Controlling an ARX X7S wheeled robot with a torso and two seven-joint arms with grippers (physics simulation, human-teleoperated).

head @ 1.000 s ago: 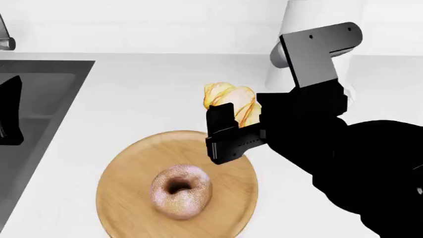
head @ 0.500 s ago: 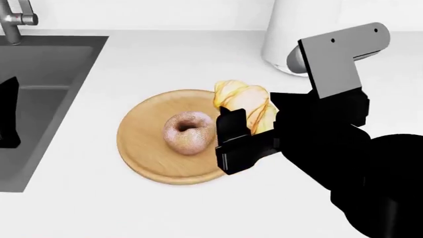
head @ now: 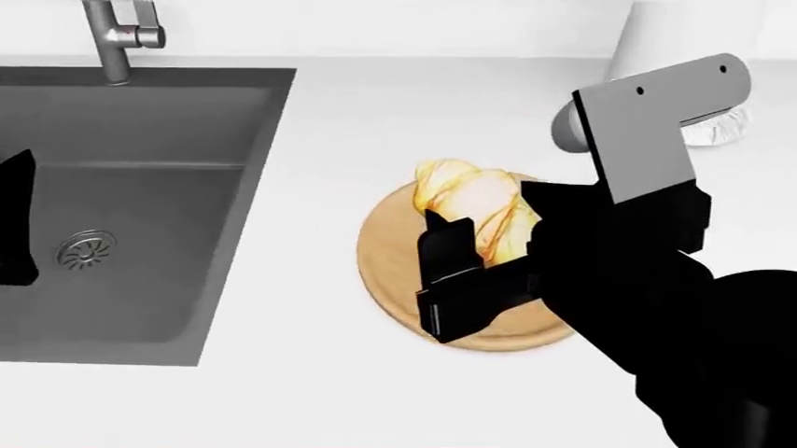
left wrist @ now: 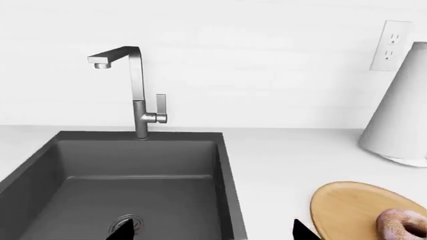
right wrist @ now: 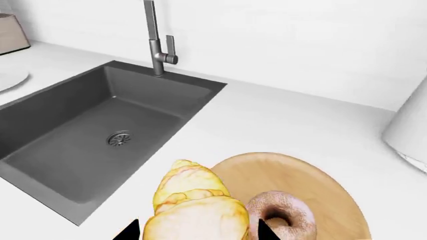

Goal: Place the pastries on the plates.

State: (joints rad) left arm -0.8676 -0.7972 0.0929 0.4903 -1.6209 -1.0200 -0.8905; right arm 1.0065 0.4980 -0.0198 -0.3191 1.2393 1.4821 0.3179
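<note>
- The right gripper (head: 480, 261) is clamped on the croissant (head: 477, 207), holding it above the wooden plate (head: 388, 252); in the head view the black arm hides the doughnut entirely; the right wrist view shows the doughnut (right wrist: 281, 215) lying on the wooden plate (right wrist: 303, 175), just beside and below the held croissant (right wrist: 195, 205).
- The left gripper (left wrist: 210, 235) shows only as two dark fingertip (left wrist: 122, 231) corners set well apart, with nothing between them, so it is released; the left wrist view shows the doughnut (left wrist: 403, 224) and the wooden plate (left wrist: 347, 205) off to that gripper's right; only a dark sliver of that arm shows at the head view's left edge.
- Compared with half a second ago, the head view has shifted: the sink (head: 149, 121) now fills much more of the frame, the drain (head: 85, 249) has come into sight, and the doughnut has gone behind the arm; the croissant is still held.
- Beyond both grippers lie a white counter (right wrist: 267, 117), a dark grey sink (right wrist: 100, 115) with a steel faucet (left wrist: 137, 90), a tall white cylinder (left wrist: 403, 115), a white wall and an outlet (left wrist: 390, 45).
</note>
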